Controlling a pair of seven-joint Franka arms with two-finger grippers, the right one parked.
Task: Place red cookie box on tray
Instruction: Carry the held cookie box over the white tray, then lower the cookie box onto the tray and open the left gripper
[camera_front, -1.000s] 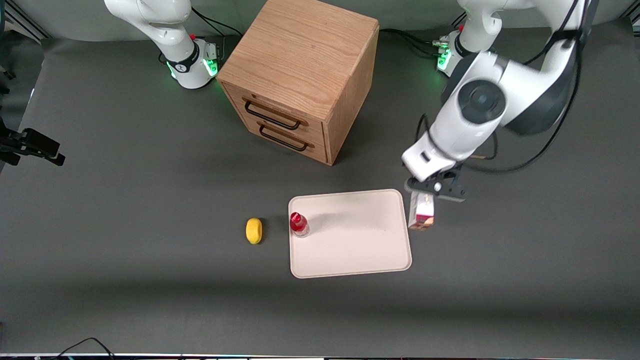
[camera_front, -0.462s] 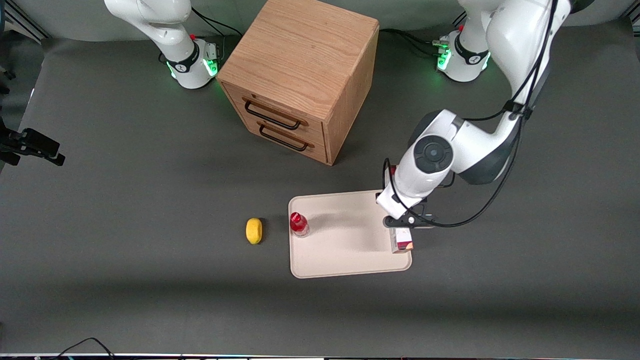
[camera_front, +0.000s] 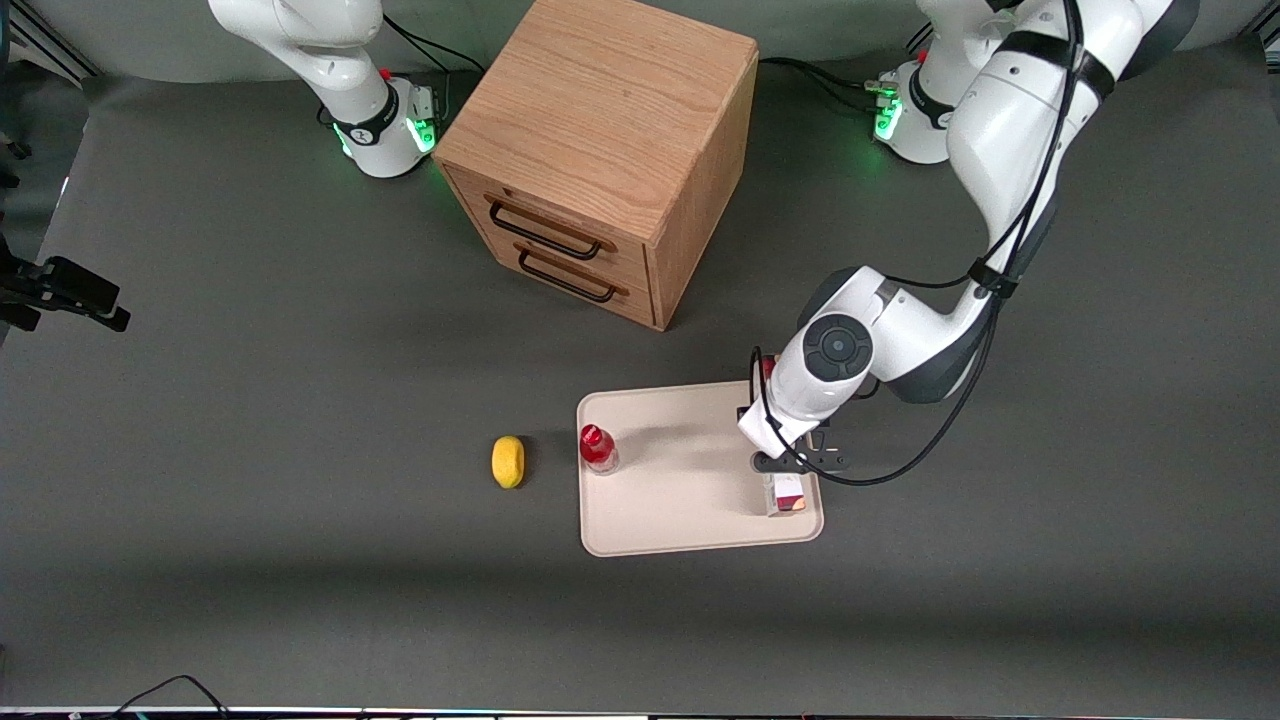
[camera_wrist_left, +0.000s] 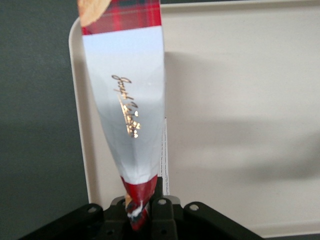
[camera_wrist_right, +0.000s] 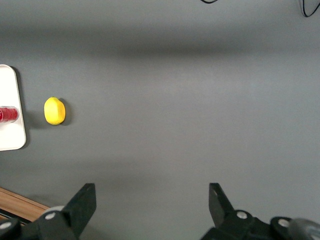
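Observation:
The red cookie box (camera_front: 787, 494) hangs upright from my left gripper (camera_front: 796, 463), which is shut on it partway down, below its upper end. The box is over the cream-white tray (camera_front: 690, 500), at the tray's corner nearest the front camera toward the working arm's end. I cannot tell whether its lower end touches the tray. In the left wrist view the box (camera_wrist_left: 125, 100) runs away from the gripper (camera_wrist_left: 145, 202), showing its white label patch and red plaid end, with the tray (camera_wrist_left: 240, 100) under it.
A small red-capped bottle (camera_front: 597, 448) stands on the tray's edge toward the parked arm's end. A yellow lemon (camera_front: 508, 461) lies on the grey table beside it. A wooden two-drawer cabinet (camera_front: 600, 150) stands farther from the front camera.
My gripper has carried the box from beside the tray to over the tray's corner, moving nearer the front camera and lower. Bottle and lemon have not moved.

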